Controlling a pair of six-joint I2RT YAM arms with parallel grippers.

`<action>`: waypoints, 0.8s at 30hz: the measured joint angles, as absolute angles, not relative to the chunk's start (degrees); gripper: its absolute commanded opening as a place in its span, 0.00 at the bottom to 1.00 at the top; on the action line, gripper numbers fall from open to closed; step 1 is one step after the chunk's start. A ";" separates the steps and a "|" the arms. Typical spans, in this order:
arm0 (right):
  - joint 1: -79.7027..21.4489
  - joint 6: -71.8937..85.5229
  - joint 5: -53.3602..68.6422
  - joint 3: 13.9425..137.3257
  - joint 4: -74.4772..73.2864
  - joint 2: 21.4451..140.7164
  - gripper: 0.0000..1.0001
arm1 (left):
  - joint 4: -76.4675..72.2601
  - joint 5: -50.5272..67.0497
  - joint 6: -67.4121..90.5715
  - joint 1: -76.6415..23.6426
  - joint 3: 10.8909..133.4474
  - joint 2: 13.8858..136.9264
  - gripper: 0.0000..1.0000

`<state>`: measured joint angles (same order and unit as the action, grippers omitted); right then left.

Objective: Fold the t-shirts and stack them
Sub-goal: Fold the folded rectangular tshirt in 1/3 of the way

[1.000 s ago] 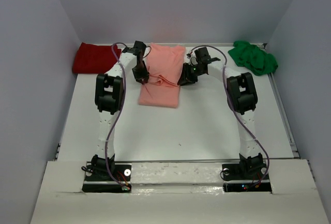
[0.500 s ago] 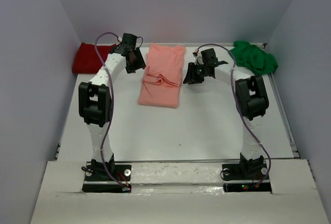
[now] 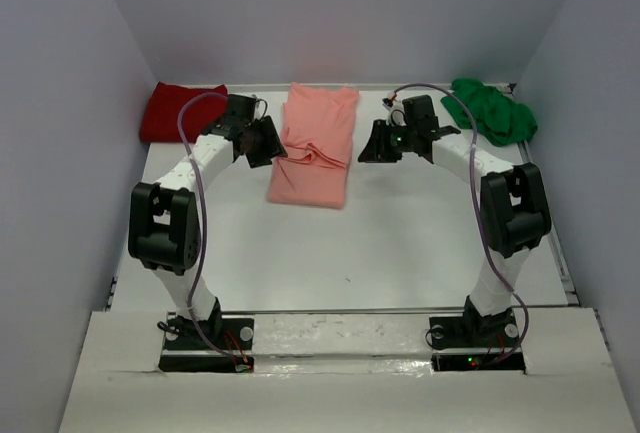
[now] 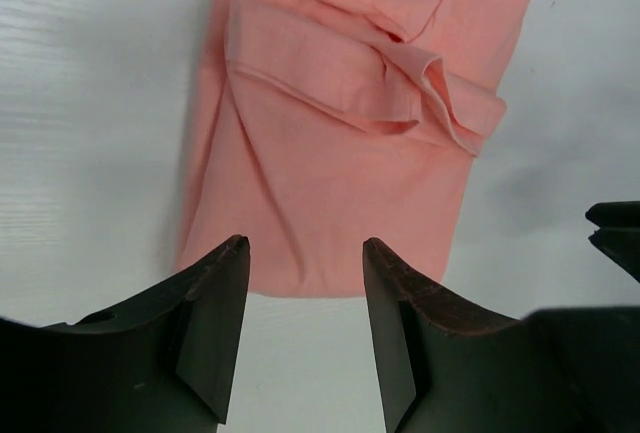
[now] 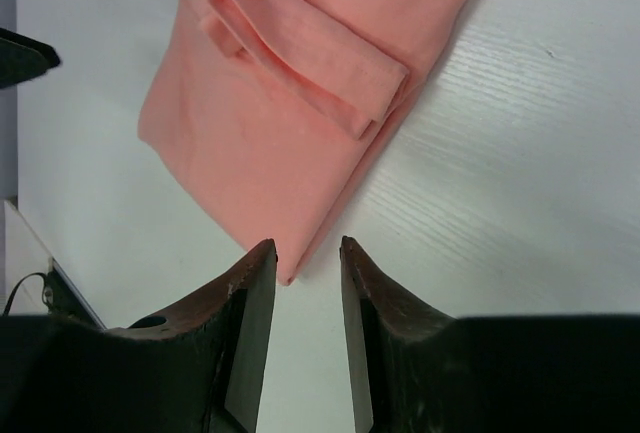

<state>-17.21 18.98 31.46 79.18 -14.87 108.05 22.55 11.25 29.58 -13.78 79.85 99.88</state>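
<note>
While neither arm has hold of any cloth, the salmon-pink t-shirt (image 3: 312,148) lies flat on the white table (image 3: 380,243) in the upper middle of the overhead view. It is folded into a tall narrow rectangle, with a rumpled fold crossing it about halfway down. The left gripper (image 3: 262,143) hangs just off the shirt's left edge and the right gripper (image 3: 378,143) sits a little way off its right edge, so the garment lies between the two; whether either one touches the cloth cannot be told from above. In the left wrist view the left gripper (image 4: 305,248) shows its two dark fingers (image 4: 215,313) spread well apart with nothing between them, and the shirt's lower hem runs across the gap at their tips, the pink cloth (image 4: 350,133) filling the upper centre of that frame. In the right wrist view the right gripper (image 5: 308,248) has its fingers (image 5: 250,323) parted by a narrower gap, also empty, with a corner of the shirt (image 5: 300,83) reaching down to just beside the left fingertip. The dark red t-shirt (image 3: 183,111) rests folded in the upper left corner of the table, and the bright green t-shirt (image 3: 490,110) lies crumpled in the upper right corner, both well apart from the pink one.
</note>
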 measured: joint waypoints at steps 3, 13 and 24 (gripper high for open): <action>-17.21 20.12 32.40 78.35 -14.22 107.57 0.11 | 17.96 15.18 30.13 -13.78 73.84 99.66 0.45; -18.44 24.43 34.52 80.01 -13.15 108.73 0.00 | 2.39 26.70 33.85 -13.78 64.55 105.43 0.00; -27.33 27.90 33.54 86.43 -8.73 118.80 0.00 | -5.69 29.76 36.97 -13.78 63.42 109.25 0.00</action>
<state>-27.33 27.90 33.54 86.43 -8.73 118.80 -5.69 29.76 36.97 -13.78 63.42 109.25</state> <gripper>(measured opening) 0.010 0.011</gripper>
